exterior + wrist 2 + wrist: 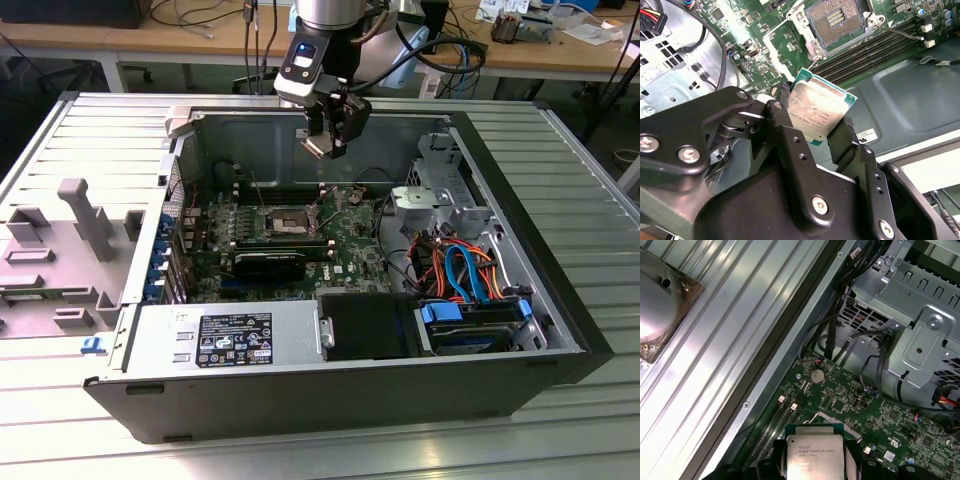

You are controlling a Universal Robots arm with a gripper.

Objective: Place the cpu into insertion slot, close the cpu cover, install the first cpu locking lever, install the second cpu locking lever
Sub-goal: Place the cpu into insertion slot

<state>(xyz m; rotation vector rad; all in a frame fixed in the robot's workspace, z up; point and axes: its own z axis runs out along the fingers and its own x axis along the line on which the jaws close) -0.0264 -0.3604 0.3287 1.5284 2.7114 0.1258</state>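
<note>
My gripper (322, 146) hangs inside the open computer case, shut on the cpu (816, 111), a flat square chip with a dull silver top and green edge. Two black fingers (790, 135) clamp it by opposite sides. The chip (815, 455) appears in both wrist views. The insertion slot (836, 18), a square socket with a dark gold-tinted centre and silver rim, lies open on the green board. In the exterior view the socket (286, 221) sits below the gripper and slightly toward the view's left. A thin silver frame, the cpu cover (263, 194), seems to stand raised at the socket's side toward the drive cage.
Long black memory slots (875, 52) run beside the socket. A black graphics card (270, 264) lies in front of it. A silver drive cage (435, 195) and orange and blue cables (462, 262) fill the case on the exterior view's right. The power supply (228, 335) sits at the front.
</note>
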